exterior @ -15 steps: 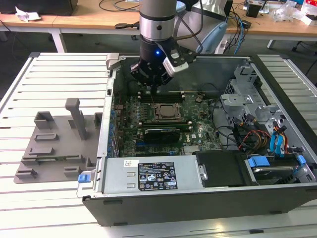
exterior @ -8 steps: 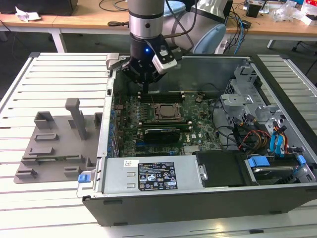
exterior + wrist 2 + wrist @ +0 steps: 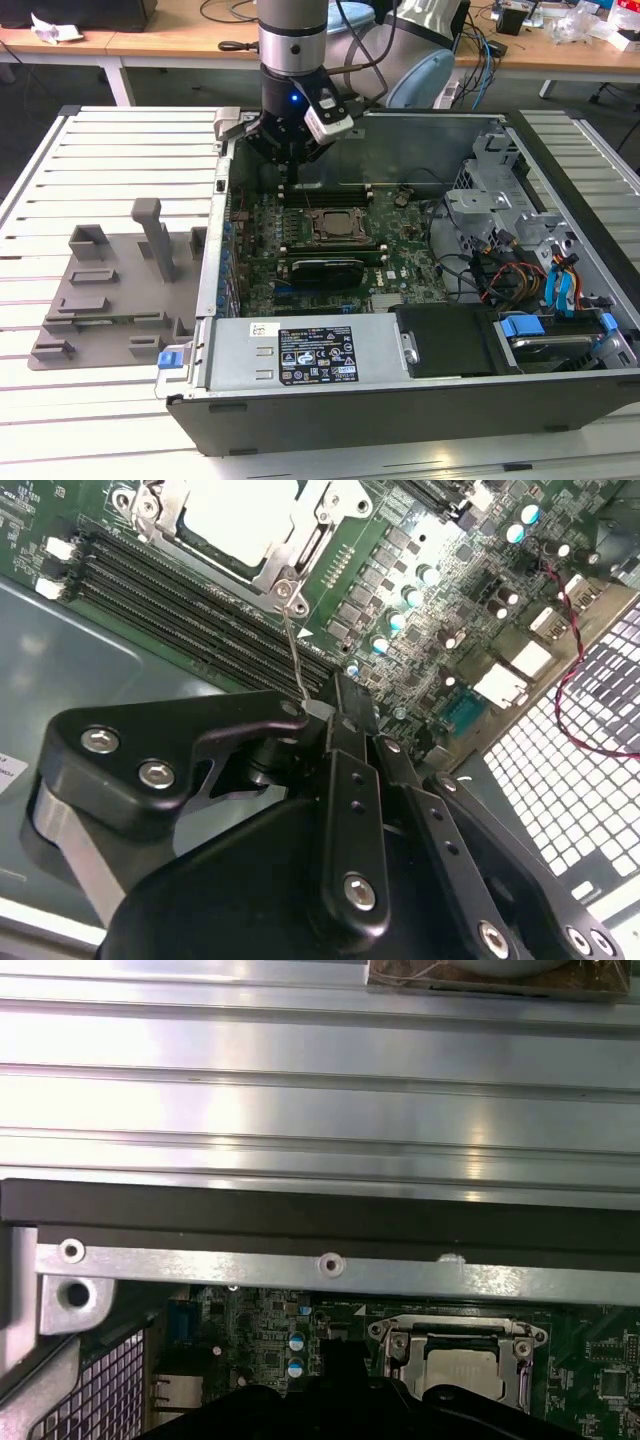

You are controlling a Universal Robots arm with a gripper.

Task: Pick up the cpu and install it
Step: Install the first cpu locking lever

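Open computer case [image 3: 560,400] lies on a slatted white table [image 3: 110,150], motherboard [image 3: 400,270] exposed inside. The gripper [image 3: 290,150] hangs over the rear part of the motherboard, just behind the CPU socket [image 3: 332,227]. The jaws are together; black linkages block them in the second wrist view [image 3: 330,720]. The cpu [image 3: 240,515] sits in the socket, silvery top visible inside the metal frame in the second wrist view; in the first wrist view the cpu [image 3: 462,1368] lies in the socket frame below the case wall. Thin socket lever [image 3: 295,650] stands up near the gripper linkages. RAM slots [image 3: 200,610] run beside the socket. Grey plastic fixture tray [image 3: 110,290] rests on the table, beside the case on the exterior view's left.
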